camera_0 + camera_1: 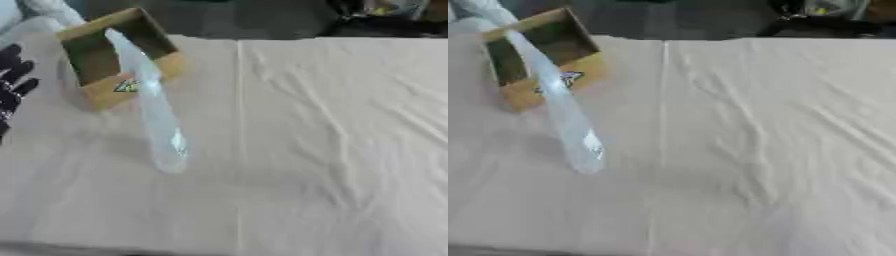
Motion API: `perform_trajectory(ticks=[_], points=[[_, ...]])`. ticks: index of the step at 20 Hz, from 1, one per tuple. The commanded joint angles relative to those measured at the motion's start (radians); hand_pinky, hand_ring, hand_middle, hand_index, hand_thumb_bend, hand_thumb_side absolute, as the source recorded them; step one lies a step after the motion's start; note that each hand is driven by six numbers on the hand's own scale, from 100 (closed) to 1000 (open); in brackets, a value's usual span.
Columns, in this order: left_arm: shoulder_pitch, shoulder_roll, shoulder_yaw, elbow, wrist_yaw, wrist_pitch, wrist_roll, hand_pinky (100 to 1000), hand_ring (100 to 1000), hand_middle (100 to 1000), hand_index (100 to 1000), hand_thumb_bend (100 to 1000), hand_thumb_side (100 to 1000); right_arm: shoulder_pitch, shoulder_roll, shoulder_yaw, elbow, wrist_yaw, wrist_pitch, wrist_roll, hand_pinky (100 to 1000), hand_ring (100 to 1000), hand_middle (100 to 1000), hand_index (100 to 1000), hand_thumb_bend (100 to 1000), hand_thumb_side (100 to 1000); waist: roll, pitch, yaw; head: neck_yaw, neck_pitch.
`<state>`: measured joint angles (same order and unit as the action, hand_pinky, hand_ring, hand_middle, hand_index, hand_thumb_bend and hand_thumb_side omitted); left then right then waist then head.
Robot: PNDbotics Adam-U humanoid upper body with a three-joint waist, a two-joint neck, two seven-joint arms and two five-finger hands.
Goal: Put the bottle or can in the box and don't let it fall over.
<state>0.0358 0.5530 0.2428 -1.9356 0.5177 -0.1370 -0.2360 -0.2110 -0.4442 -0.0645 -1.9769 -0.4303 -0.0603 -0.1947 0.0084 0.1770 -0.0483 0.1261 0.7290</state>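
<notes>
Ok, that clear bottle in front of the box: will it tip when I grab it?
Probably. The clear bottle looks tall and narrow, so a sideways nudge could topple it. It appears see-through and maybe empty, so likely light. Its smooth wall may slip in the fingers. The left hand is apart from it.

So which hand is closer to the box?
Left. The left hand shows at the left edge of the left eye view, fingers up and open, just left of the box. The right hand is in neither view, so its distance cannot be judged.
</notes>
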Motion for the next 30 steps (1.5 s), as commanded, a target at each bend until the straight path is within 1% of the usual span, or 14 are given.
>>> perform_trajectory(ticks=[1, 5, 13, 17, 18, 19, 22, 25, 28, 30], points=[[-0.008, 0.017, 0.0, -0.012, 0.009, 0.003, -0.007, 1000, 1000, 1000, 843, 153, 870, -0.006, -0.032, -0.01, -0.023, -0.008, 0.003, -0.005, 1000, 1000, 958, 1000, 100, 470, 0.002, -0.022, 0.001, -0.005, 0.015], [-0.008, 0.016, -0.002, -0.012, 0.012, 0.005, -0.012, 1000, 1000, 1000, 843, 153, 871, -0.005, -0.034, -0.01, -0.023, -0.011, 0.004, -0.005, 1000, 1000, 958, 1000, 100, 470, 0.003, -0.026, 0.001, -0.011, 0.013], [-0.008, 0.021, -0.01, -0.007, 0.007, 0.011, -0.02, 1000, 1000, 1000, 844, 151, 880, -0.004, -0.034, -0.009, -0.023, -0.01, 0.005, -0.005, 1000, 1000, 958, 1000, 100, 470, 0.003, -0.027, 0.0, -0.044, 0.001], [-0.005, 0.032, -0.025, 0.002, -0.032, 0.013, -0.033, 1000, 1000, 1000, 854, 124, 866, -0.003, -0.034, -0.008, -0.023, -0.009, 0.005, -0.003, 1000, 1000, 958, 1000, 100, 470, 0.004, -0.027, -0.001, -0.046, -0.002], [-0.004, 0.034, -0.033, 0.007, -0.046, 0.015, -0.038, 1000, 1000, 1000, 890, 121, 870, -0.003, -0.034, -0.008, -0.023, -0.008, 0.004, -0.003, 1000, 1000, 958, 1000, 100, 470, 0.004, -0.027, -0.002, -0.044, -0.003], [-0.003, 0.036, -0.044, 0.014, -0.06, 0.021, -0.044, 1000, 1000, 1000, 901, 118, 875, -0.004, -0.034, -0.007, -0.023, -0.008, 0.005, -0.003, 1000, 1000, 958, 1000, 100, 470, 0.004, -0.026, -0.002, -0.043, -0.003], [-0.004, 0.049, -0.094, 0.043, -0.105, 0.053, -0.07, 1000, 1000, 1000, 903, 114, 907, -0.005, -0.034, -0.005, -0.023, -0.008, 0.005, -0.001, 1000, 1000, 958, 1000, 100, 470, 0.005, -0.027, -0.006, -0.038, -0.004], [-0.016, 0.05, -0.136, 0.055, -0.152, 0.082, -0.097, 1000, 1000, 1000, 890, 108, 918, -0.005, -0.034, -0.004, -0.023, -0.008, 0.006, 0.0, 1000, 1000, 958, 1000, 100, 470, 0.004, -0.027, -0.008, -0.035, -0.006], [-0.024, 0.047, -0.164, 0.058, -0.196, 0.088, -0.102, 1000, 1000, 1000, 891, 117, 925, -0.005, -0.034, -0.003, -0.023, -0.009, 0.006, 0.002, 1000, 1000, 958, 1000, 100, 470, 0.005, -0.027, -0.009, -0.032, -0.008], [-0.027, 0.047, -0.18, 0.058, -0.21, 0.085, -0.094, 1000, 1000, 1000, 909, 127, 933, -0.005, -0.034, -0.002, -0.023, -0.009, 0.006, 0.003, 1000, 1000, 958, 1000, 100, 470, 0.005, -0.028, -0.01, -0.031, -0.01]])
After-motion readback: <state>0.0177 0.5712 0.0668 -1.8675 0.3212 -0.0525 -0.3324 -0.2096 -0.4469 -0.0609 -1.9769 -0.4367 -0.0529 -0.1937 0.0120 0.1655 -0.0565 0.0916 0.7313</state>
